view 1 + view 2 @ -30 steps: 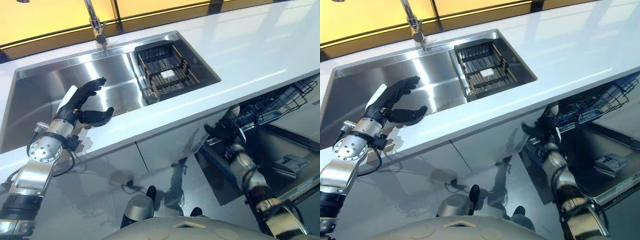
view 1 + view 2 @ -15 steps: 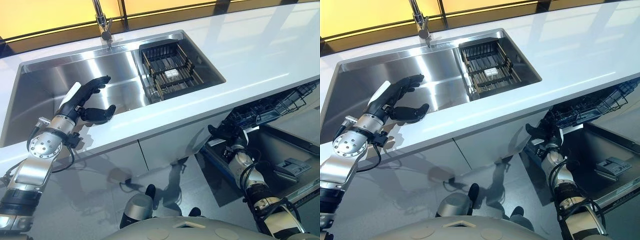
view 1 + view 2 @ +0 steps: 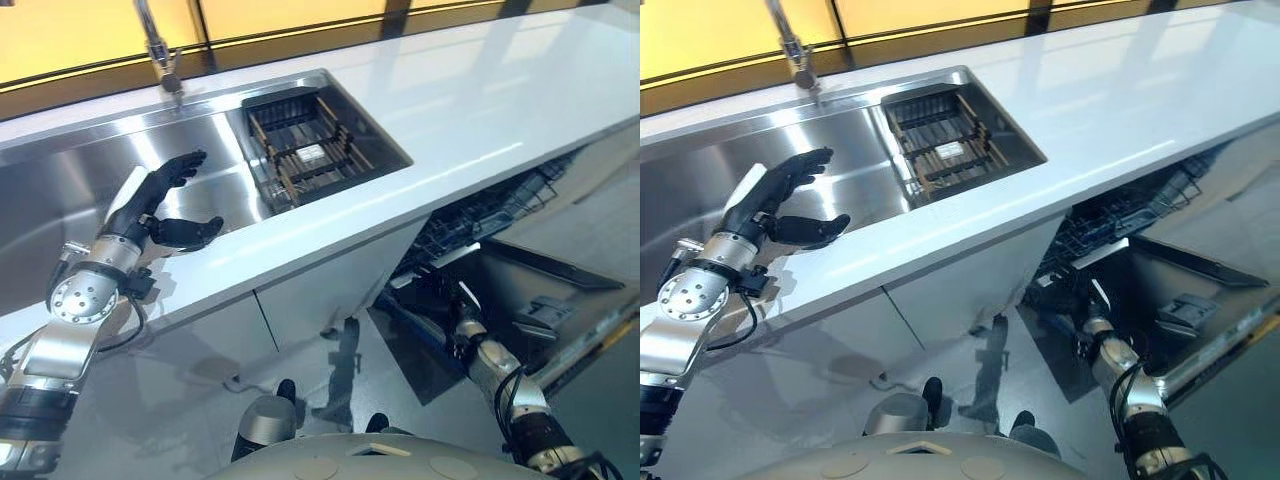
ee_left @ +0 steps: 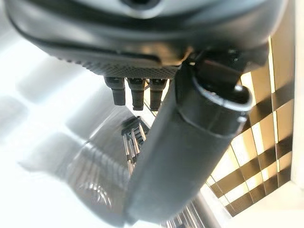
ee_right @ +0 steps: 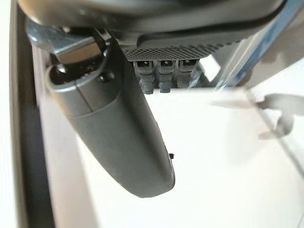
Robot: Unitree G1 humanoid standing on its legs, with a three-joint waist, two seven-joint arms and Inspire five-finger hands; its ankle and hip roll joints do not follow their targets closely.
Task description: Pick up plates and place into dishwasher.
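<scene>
I read the left hand as released, fingers straight and thumb spread, holding nothing, raised over the front edge of the steel sink. The right hand sits low under the white counter, at the open dishwasher; its own wrist view shows thumb and fingers extended, grasping nothing. I see a dark dish rack in the sink's right end, with no plates standing in its slots. The faucet rises behind the sink.
</scene>
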